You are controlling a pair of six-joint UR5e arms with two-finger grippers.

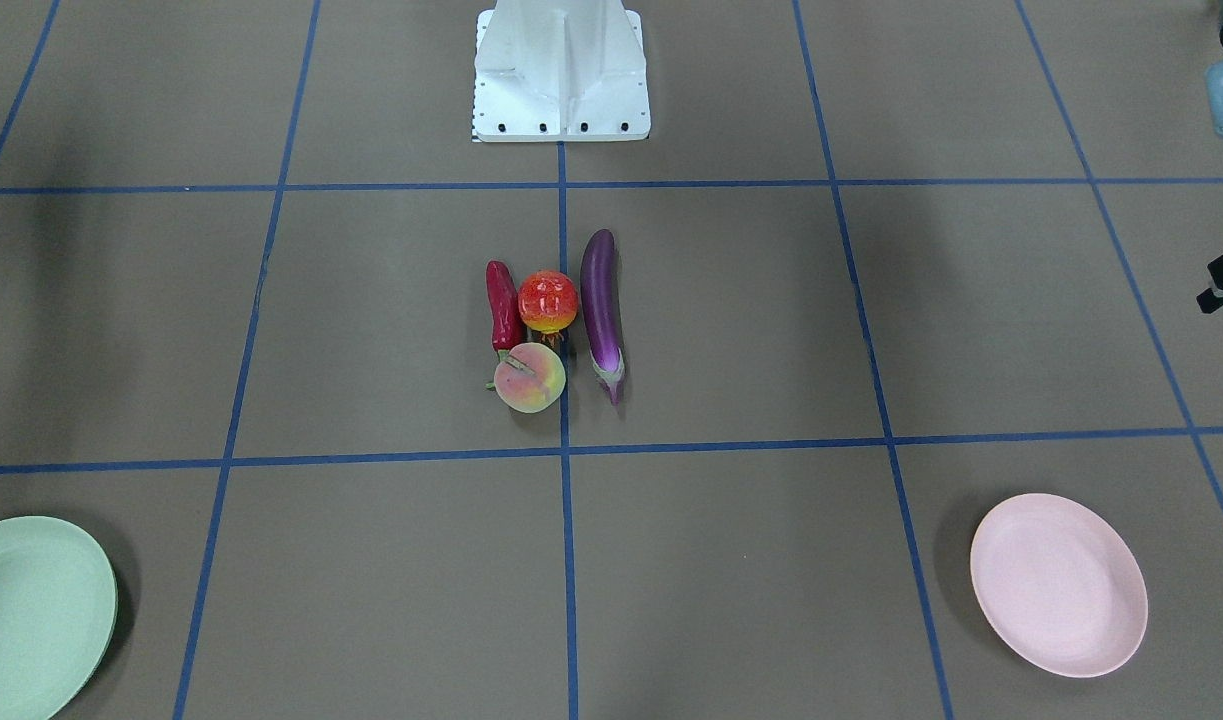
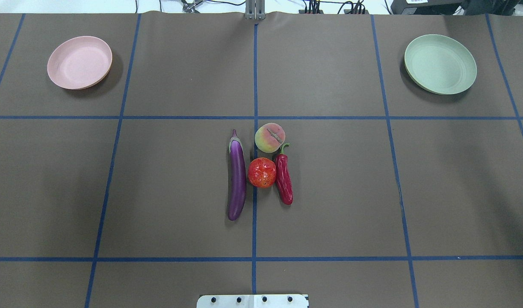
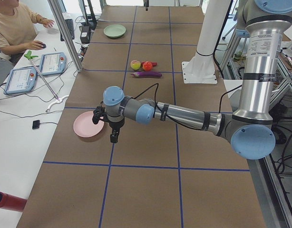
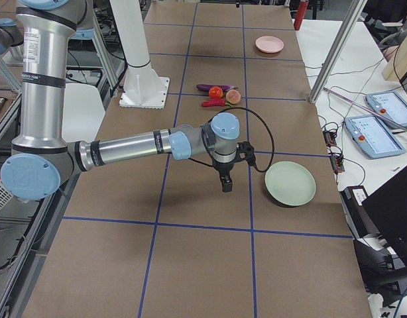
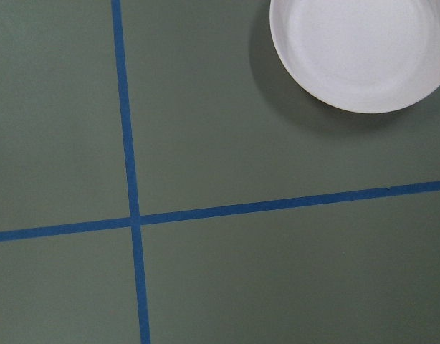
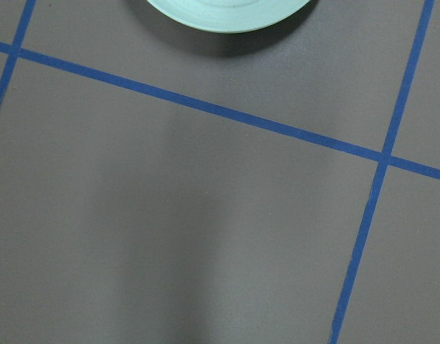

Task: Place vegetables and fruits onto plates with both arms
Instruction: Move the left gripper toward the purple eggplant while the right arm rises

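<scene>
The purple eggplant, red chili, peach and red-orange fruit lie together at the table's middle. The pink plate is far left and the mint green plate far right; both are empty. My left gripper hangs above the table beside the pink plate. My right gripper hangs beside the mint plate. Both are open. The wrist views show only plate rims and tape lines, no fingers.
The white base block stands at the robot's side of the table. Blue tape lines grid the brown surface. An operator sits at a side desk with tablets. Metal posts stand along the far edge.
</scene>
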